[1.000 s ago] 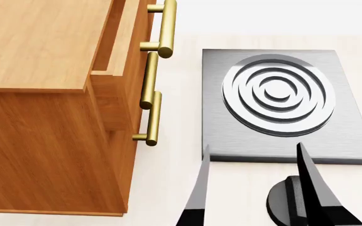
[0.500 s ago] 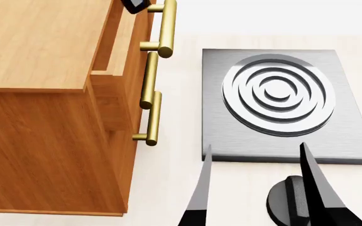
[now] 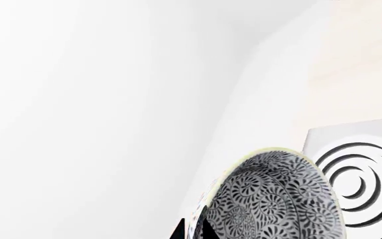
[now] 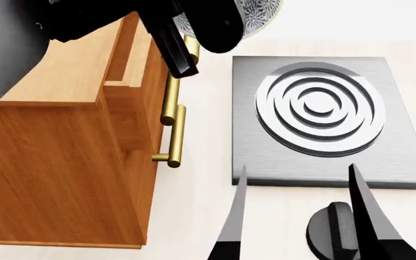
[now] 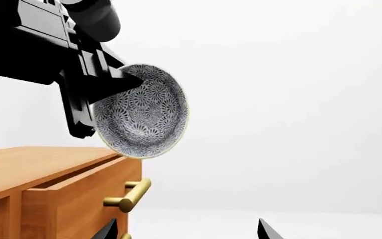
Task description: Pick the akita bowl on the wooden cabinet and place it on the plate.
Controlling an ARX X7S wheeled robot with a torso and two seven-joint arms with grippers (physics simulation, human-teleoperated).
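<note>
Nearest us, our right hand (image 4: 294,216) hangs idle with its fingers spread wide above the bench's (image 4: 201,206) near edge, beside a dark knob (image 4: 331,230). Beyond it lies the stove (image 4: 324,119), with bare bench between it and the cabinet (image 4: 63,162). Farther off, our left hand (image 5: 88,94) grips the bowl (image 5: 141,112) by its rim, carried on edge above the cabinet's front, over the open top drawer (image 4: 132,59). The plate shows in none of our views, so we judge the left arm must travel on; room over the stove looks open.
</note>
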